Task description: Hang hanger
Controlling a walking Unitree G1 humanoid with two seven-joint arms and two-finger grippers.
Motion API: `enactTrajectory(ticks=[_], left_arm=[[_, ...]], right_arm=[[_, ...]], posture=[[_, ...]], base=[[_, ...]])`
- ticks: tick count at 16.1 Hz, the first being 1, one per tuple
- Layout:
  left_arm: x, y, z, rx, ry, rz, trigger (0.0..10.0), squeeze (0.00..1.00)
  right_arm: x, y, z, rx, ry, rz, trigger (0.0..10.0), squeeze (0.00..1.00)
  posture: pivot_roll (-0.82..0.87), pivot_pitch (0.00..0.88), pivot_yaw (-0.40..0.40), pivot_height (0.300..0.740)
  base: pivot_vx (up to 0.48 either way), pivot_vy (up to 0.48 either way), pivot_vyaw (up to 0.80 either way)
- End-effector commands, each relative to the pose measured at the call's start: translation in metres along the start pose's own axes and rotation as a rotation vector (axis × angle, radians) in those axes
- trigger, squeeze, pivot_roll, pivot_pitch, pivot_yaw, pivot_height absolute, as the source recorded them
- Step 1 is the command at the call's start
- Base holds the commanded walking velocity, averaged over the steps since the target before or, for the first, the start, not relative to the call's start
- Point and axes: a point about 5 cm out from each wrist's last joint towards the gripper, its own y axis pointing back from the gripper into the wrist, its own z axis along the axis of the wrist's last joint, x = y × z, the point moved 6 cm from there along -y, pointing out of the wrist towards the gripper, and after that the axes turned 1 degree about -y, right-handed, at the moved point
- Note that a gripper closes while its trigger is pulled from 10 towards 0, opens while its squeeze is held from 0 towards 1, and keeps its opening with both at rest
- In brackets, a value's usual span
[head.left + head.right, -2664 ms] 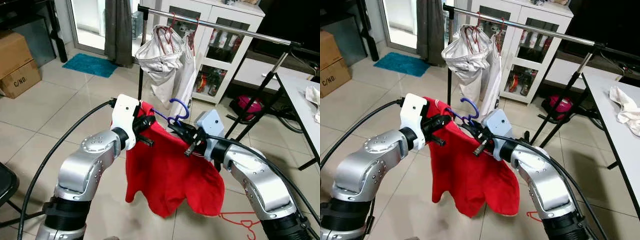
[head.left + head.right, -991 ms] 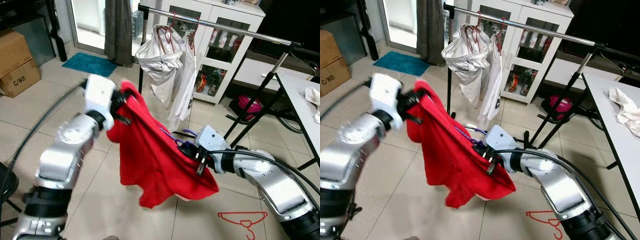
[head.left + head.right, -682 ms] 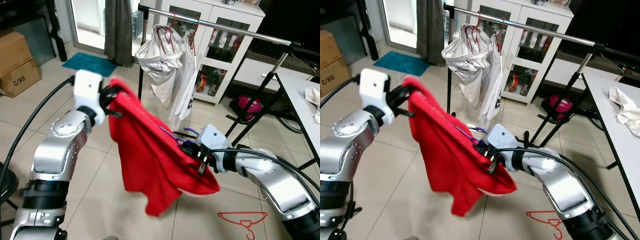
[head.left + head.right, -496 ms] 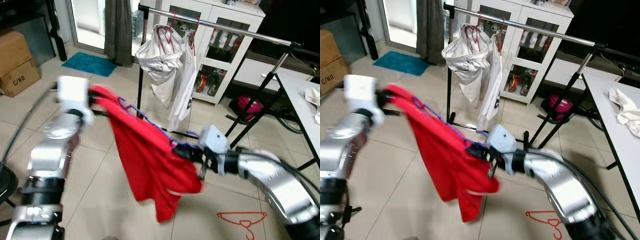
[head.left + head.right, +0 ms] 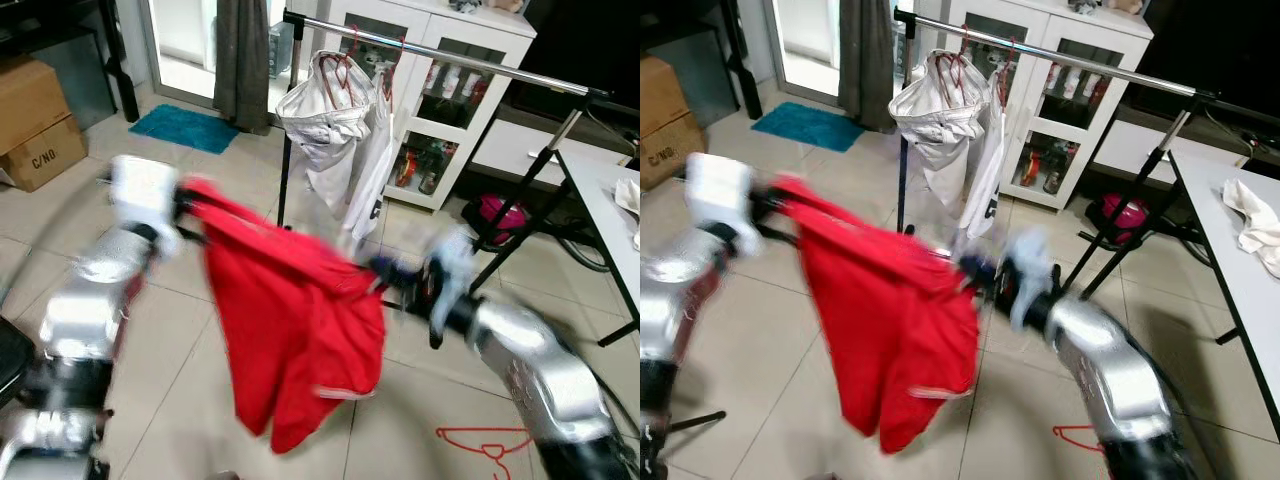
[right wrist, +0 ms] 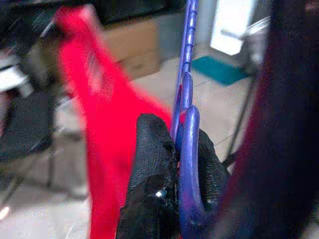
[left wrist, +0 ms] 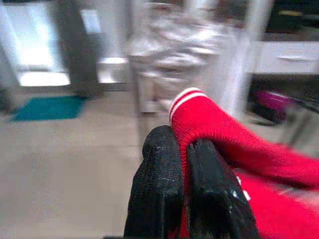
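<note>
Right gripper (image 6: 172, 149) clamped on the purple hanger (image 6: 187, 99); left gripper (image 7: 187, 169) pinched on the striped hem of the red garment (image 5: 290, 330). Garment spans between both arms, in front of the clothes rail (image 5: 440, 52), well below it. Hanger: stiff, light, thin plastic, could twist in the jaws, best held near the hook. Cloth is limp and swings. Long axis roughly horizontal, arm to arm; hook direction unclear through blur.
</note>
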Motion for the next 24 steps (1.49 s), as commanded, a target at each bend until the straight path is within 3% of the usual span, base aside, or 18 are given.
enactTrajectory(ticks=[1, 2, 4, 5, 6, 7, 8, 9, 10, 13, 17, 24], left_arm=[[-0.040, 0.006, 0.004, -0.002, -0.007, -0.184, 0.0, 0.00], [-0.049, 0.009, 0.005, -0.003, -0.009, -0.227, 0.0, 0.00], [-0.080, 0.035, 0.006, 0.009, -0.022, -0.418, 0.0, 0.00], [-0.083, 0.040, 0.007, 0.013, -0.030, -0.444, 0.0, 0.00], [-0.077, 0.044, 0.009, 0.003, -0.016, -0.397, 0.0, 0.00], [-0.063, 0.044, 0.011, -0.015, 0.016, -0.298, 0.0, 0.00], [-0.048, 0.043, 0.013, -0.039, 0.053, -0.186, 1.0, 0.00], [-0.033, 0.045, 0.013, -0.063, 0.094, -0.060, 8.1, 0.00], [-0.028, 0.047, 0.008, -0.062, 0.123, 0.007, 10.0, 0.00], [-0.042, 0.049, -0.004, -0.038, 0.186, 0.058, 10.0, 0.00], [-0.055, 0.050, -0.005, -0.027, 0.162, 0.072, 10.0, 0.00], [-0.054, 0.040, 0.003, -0.045, 0.130, 0.084, 10.0, 0.00]], right_arm=[[-0.029, 0.003, 0.019, -0.094, -0.051, -0.176, 0.0, 0.00], [-0.034, 0.002, 0.022, -0.111, -0.065, -0.213, 0.0, 0.00], [-0.059, 0.007, 0.025, -0.150, -0.083, -0.373, 0.0, 0.00], [-0.064, 0.009, 0.026, -0.157, -0.085, -0.406, 0.0, 0.00], [-0.071, 0.009, 0.026, -0.155, -0.080, -0.448, 0.0, 0.00], [-0.073, 0.009, 0.018, -0.106, -0.070, -0.463, 9.8, 0.00], [-0.071, 0.009, 0.009, -0.066, -0.068, -0.460, 10.0, 0.00], [-0.064, 0.010, -0.002, -0.033, -0.094, -0.437, 10.0, 0.00], [-0.062, 0.015, -0.013, -0.006, -0.120, -0.460, 10.0, 0.00], [-0.058, 0.024, -0.015, -0.038, -0.174, -0.504, 10.0, 0.00], [-0.060, 0.030, -0.007, -0.074, -0.202, -0.525, 10.0, 0.00], [-0.055, 0.038, 0.006, -0.099, -0.170, -0.512, 10.0, 0.00]], posture=[[-0.07, 0.000, -0.131, 0.740], [-0.07, 0.000, -0.131, 0.740], [-0.05, 0.000, -0.150, 0.740], [-0.05, 0.000, -0.150, 0.740], [-0.04, 0.000, -0.157, 0.740], [-0.04, 0.000, -0.155, 0.740], [-0.03, 0.000, -0.153, 0.740], [-0.03, 0.000, -0.151, 0.740], [-0.04, 0.000, -0.156, 0.740], [-0.04, 0.000, -0.164, 0.740], [-0.04, 0.000, -0.152, 0.740], [-0.07, 0.000, -0.135, 0.740]], base=[[0.000, 0.000, 0.00], [0.000, 0.000, 0.00], [0.000, 0.000, 0.00], [0.000, 0.000, 0.00], [0.000, 0.000, 0.00], [0.000, 0.000, 0.00], [0.000, 0.000, 0.00], [0.000, 0.000, 0.00], [0.000, 0.000, -0.56], [0.000, 0.000, -0.80], [0.000, 0.000, -0.80], [0.000, 0.000, -0.80]])
